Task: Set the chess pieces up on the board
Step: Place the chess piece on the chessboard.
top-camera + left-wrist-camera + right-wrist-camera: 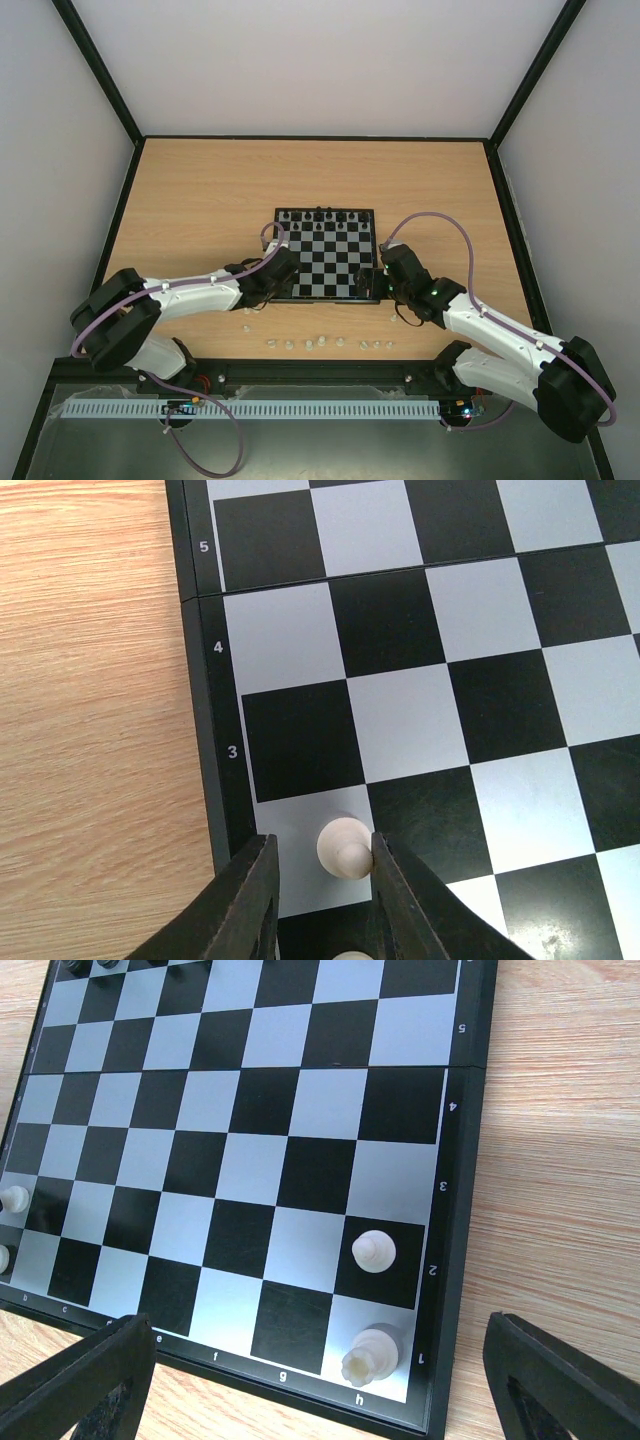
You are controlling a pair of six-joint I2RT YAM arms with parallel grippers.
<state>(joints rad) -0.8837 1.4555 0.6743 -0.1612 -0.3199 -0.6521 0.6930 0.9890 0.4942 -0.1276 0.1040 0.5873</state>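
Note:
The board [325, 258] lies mid-table with tiny black pieces [318, 215] along its far rows. My left gripper [283, 276] is at the board's near left corner. In the left wrist view its fingers [322, 842] are open around a whitish pawn [345, 848] standing on the white square of row 2. The right finger touches the pawn; the left finger is apart from it. Another whitish piece [350, 956] shows just below. My right gripper [318, 1325] is wide open and empty over the near right corner, where a whitish pawn [374, 1251] and rook [373, 1352] stand.
Several loose whitish pieces [325, 343] lie in a row on the wooden table between the board and the arm bases; one more [247, 326] lies left of them. Two whitish pieces [14, 1198] show at the board's far left edge in the right wrist view.

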